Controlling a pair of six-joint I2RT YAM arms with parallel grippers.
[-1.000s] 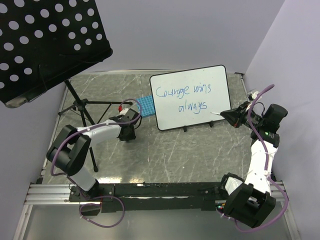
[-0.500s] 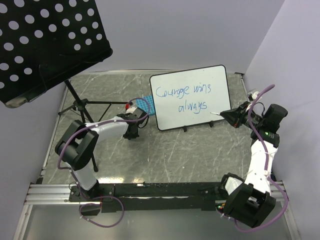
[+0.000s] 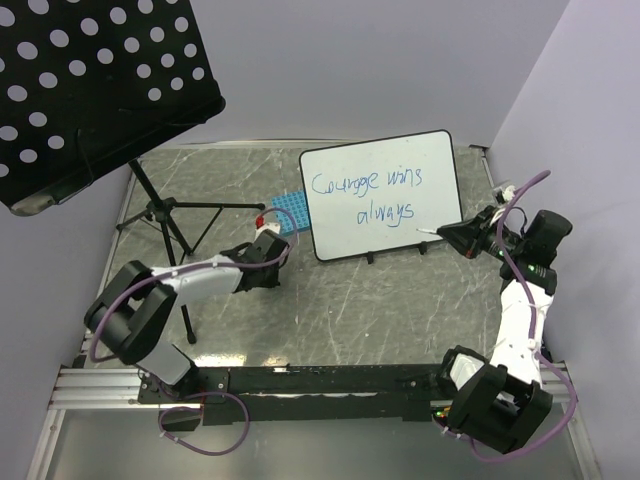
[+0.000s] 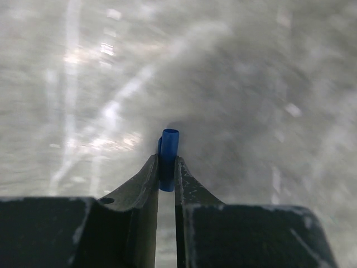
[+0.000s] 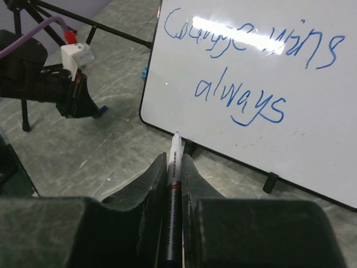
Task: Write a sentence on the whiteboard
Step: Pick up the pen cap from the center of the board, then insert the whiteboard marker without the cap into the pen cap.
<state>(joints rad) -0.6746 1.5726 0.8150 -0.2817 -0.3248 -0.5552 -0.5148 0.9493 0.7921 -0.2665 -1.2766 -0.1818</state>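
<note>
The whiteboard (image 3: pixel 436 160) stood propped on small black feet in the upper centre of the top view, leaning back, its left edge just beside a blue gridded rack (image 3: pixel 288 211). The sentence (image 3: pixel 372 196) ran across it in blue cursive on two lines, "Courage wins" above and "always" below and to the right.

The right arm rose from its base at the lower right of the frame, climbed along the right edge, then bent sharply leftward at the wrist, so that the right gripper (image 3: pixel 452 233) pointed at the lower right corner of the board. Its jaws were clamped on a white marker (image 5: pixel 176 146), whose tip stuck out past the fingers toward the bottom edge of the board, near one foot; whether it touched the board could not be told.

The left arm reached from the lower left, elbow low, forearm stretched rightward across the grey table (image 3: pixel 340 300). The left gripper (image 4: pixel 167 163) hung close over the surface in front of the rack, jaws pinched on a small blue cap (image 4: pixel 169 139).

A black perforated music stand (image 3: pixel 90 90) filled the upper left
</note>
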